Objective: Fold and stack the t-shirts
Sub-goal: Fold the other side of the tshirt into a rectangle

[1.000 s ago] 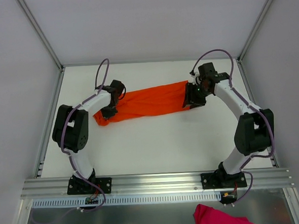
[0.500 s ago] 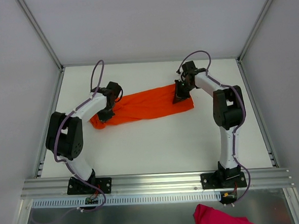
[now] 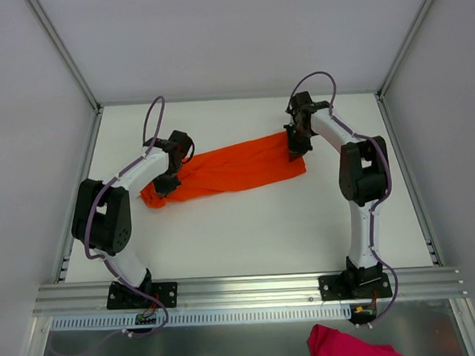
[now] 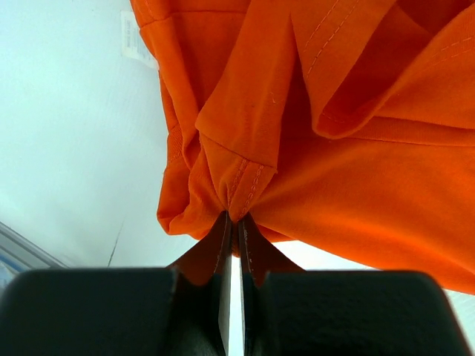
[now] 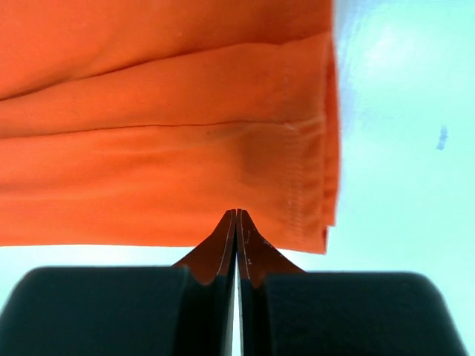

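Observation:
One bright orange t-shirt (image 3: 229, 169) lies stretched as a long band across the back of the white table. My left gripper (image 3: 169, 180) is at its left end, shut on a bunched fold of the t-shirt (image 4: 356, 185); the gripper (image 4: 236, 217) pinches the fabric right at its tips, and a small white label (image 4: 133, 37) shows at the far edge. My right gripper (image 3: 294, 146) sits on the shirt's right end. In the right wrist view that gripper (image 5: 237, 211) is shut, its tips overlapping the near edge of the flat t-shirt (image 5: 148, 148) beside the stitched hem.
A pink cloth (image 3: 348, 345) lies below the table's near rail, outside the work area. Grey walls and metal posts enclose the white table (image 3: 249, 234) on three sides. Both arms reach far toward the back.
My right gripper has shut and moved left and back along the shirt's right end, its arm folding straighter. The shirt's right end has hardly shifted. The left gripper drifted slightly left, still holding.

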`<state>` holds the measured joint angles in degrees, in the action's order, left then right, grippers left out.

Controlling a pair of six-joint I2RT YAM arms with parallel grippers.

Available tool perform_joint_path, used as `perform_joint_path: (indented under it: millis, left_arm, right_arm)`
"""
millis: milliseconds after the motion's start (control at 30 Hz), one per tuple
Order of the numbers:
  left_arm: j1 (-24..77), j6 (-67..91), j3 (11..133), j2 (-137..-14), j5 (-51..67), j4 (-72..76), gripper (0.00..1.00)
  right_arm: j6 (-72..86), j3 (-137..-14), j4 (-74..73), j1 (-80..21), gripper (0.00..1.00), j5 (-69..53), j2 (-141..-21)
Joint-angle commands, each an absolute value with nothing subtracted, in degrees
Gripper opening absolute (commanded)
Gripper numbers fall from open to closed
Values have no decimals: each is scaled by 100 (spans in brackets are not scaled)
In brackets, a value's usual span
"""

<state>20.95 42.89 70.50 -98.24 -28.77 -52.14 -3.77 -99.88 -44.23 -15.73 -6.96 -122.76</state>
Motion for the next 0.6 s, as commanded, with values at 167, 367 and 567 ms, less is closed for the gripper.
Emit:
perform_joint_path:
  millis: [167,367,567]
  left_arm:
    - [2101,4298,7295,-9545,-2804,-5704,0]
    - [2101,4280,7277,-9685,-2567,-5661,0]
    - [2101,4237,7268,-9756,-2470,-5537,0]
  right_arm:
    - [-519,-10494,-5036,-1591,1,-474,-12401]
    - [-493,-10222,-4896,-1652,1,-1482,-12515]
    - [-106,-10134,-4324,-1679,1,-2539,-12717]
